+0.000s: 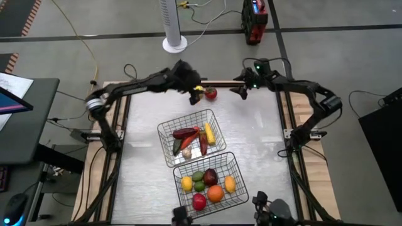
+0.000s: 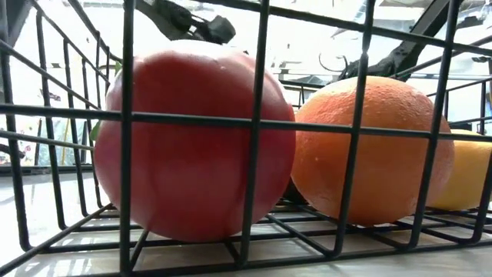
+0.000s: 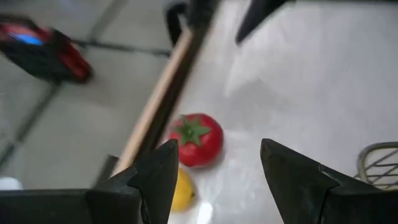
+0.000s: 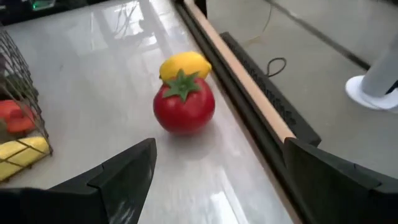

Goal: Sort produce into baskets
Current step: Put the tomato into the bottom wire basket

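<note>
High view: 2 baskets (image 1: 164, 130) mid-table, both nearly filled. Tomato (image 1: 211, 94) and lemon (image 1: 200, 96) touch at the far table edge — last 2 loose. Left gripper (image 1: 193, 94) hovers over them, jaws apart, empty; right gripper (image 1: 239, 90) nearby, jaws wide. Next: lower, close on 1 piece.

Two black wire baskets sit near the table's middle, touching corner to side. The far basket (image 1: 168, 130) holds red peppers (image 1: 185, 133), a corn cob (image 1: 209, 133), garlic (image 1: 186, 152) and something dark green. The near basket (image 1: 240, 171), close to the table's near edge, holds lemons (image 1: 187, 183), limes (image 1: 198, 177), an eggplant (image 1: 210, 176), an orange (image 1: 215, 193) and a red apple (image 1: 199, 201). A tomato (image 1: 211, 94) with a green stem lies against a lemon (image 4: 185, 62), both loose by the table's far edge.
</note>
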Motion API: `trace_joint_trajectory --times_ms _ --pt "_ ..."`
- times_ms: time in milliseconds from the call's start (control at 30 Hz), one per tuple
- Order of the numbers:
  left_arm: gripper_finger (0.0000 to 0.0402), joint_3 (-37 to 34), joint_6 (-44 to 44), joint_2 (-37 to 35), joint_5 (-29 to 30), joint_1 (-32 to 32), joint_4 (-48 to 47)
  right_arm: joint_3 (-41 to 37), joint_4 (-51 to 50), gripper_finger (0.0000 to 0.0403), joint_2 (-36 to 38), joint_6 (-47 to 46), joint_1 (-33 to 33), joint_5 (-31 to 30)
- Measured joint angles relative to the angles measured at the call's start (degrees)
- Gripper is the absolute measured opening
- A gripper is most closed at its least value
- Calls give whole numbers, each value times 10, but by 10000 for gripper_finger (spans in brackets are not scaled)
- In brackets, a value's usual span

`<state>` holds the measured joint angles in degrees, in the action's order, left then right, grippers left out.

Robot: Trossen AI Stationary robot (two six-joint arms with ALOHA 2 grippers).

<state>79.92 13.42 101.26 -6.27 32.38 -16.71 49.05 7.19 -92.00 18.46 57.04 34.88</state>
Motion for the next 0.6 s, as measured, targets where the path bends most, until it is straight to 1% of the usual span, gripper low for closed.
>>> trace_joint_trajectory --times_ms 133,200,300,400,500,600 --pt "216 -118 -15 -103 67 1 96 30 -24 376 -28 3 -12 -1" --pt "216 -152 -31 -135 88 15 105 47 -38 376 -41 10 -18 -1" --pt "216 -162 -56 -154 76 40 54 66 -70 376 -58 27 -29 -4" --pt "216 -163 -58 -157 67 52 16 82 -104 376 -65 53 -30 -4" --pt "216 -163 -50 -157 63 50 19 85 -129 375 -67 72 -30 -4" --pt "216 -164 -36 -157 61 42 38 83 -126 369 -67 96 -29 -4"
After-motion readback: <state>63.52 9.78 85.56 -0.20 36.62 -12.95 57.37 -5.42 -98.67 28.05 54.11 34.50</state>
